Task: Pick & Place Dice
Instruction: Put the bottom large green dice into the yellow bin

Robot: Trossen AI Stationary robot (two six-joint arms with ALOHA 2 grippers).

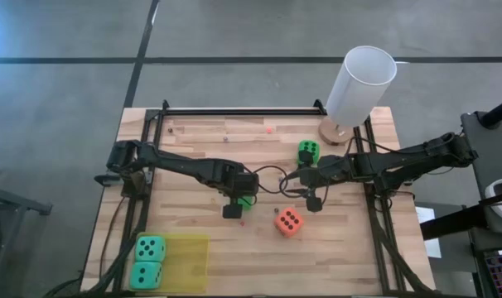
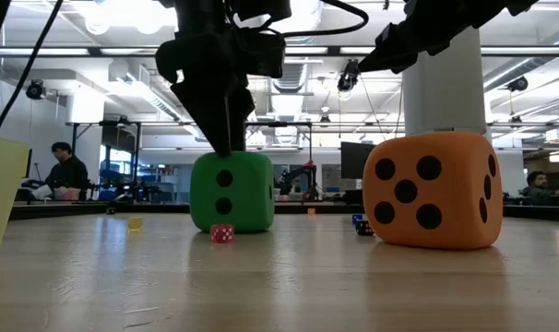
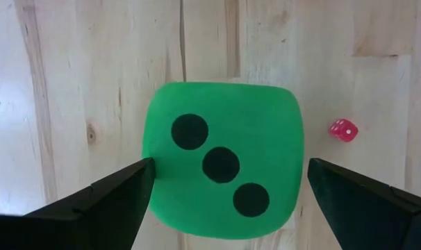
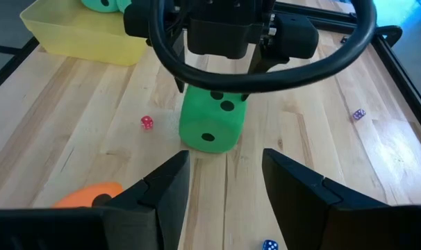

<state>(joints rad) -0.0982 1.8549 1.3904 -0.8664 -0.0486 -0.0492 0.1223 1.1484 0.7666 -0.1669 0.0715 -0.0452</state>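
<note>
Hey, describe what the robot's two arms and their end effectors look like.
Both arms are dark, jointed and slender, with black cables looping near the wrists. The left end effector and right end effector each have two flat, black, wedge-shaped fingers. No markings show.

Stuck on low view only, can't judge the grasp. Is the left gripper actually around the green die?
Observer: Yes. In the left wrist view the left gripper is open, with one finger on each side of the green die.
Operator: Right arm?
Observer: The right gripper is open and empty, facing that same die.
Operator: Anything placed yet?
Observer: In the high view, two teal dice lie in the yellow tray.
</note>
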